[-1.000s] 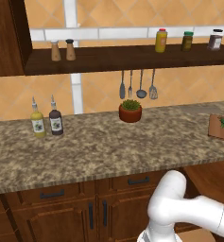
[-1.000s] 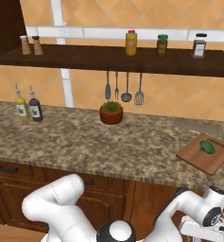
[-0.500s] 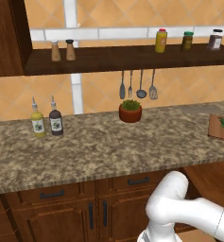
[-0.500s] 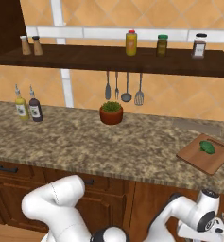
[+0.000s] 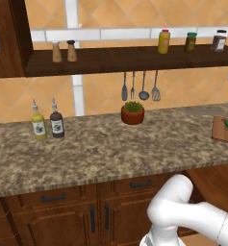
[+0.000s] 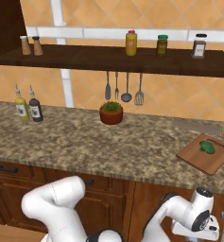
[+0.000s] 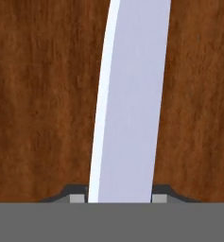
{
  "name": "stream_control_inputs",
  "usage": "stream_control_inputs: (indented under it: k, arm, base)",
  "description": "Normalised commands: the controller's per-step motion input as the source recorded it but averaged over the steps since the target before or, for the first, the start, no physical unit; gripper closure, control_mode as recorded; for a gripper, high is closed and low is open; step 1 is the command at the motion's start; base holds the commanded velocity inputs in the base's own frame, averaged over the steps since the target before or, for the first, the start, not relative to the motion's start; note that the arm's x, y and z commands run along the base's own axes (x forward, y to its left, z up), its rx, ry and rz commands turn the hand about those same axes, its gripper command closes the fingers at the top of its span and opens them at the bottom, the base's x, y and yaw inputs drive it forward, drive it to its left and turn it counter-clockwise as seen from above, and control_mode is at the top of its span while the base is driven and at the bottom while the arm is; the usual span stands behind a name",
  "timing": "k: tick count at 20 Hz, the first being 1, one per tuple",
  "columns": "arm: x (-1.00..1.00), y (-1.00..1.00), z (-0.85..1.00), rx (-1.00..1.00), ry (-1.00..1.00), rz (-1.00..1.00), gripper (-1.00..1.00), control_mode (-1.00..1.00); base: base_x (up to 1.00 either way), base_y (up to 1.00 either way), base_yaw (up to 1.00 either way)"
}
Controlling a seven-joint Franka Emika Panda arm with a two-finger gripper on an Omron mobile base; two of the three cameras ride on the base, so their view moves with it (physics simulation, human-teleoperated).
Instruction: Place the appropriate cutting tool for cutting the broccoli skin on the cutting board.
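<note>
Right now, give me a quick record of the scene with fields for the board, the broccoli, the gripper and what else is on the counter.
cutting board: flat on the counter's right end
broccoli: lying on the board
gripper: low in front of the cabinets, fingertips either side of a pale grey blade
counter: potted plant, two bottles
rack: four hanging utensils

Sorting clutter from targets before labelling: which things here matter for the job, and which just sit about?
Job: board, broccoli on it, pincer with a pale blade between its tips.

Idle: potted plant, two bottles, hanging utensils, shelf jars, shakers.
</note>
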Motion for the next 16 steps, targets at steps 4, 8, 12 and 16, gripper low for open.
stream_control_inputs:
  k: [4, 8, 12, 16]
  arm:
    - [0.0, 0.47, 0.66, 0.0, -0.14, 0.0, 1.0, -1.0]
    - [-0.11, 0.09, 0.98, 0.0, -0.2, 0.0, 1.0, -1.0]
    - [-0.33, 0.15, 0.85, -0.04, -0.11, 0.0, 1.0, -1.0]
    - [0.0, 0.21, 0.42, -0.11, 0.0, 0.17, 1.0, -1.0]
  base:
    - [0.0, 0.0, 0.0]
    - [0.0, 0.0, 0.0]
    - [0.0, 0.0, 0.0]
    - [0.0, 0.0, 0.0]
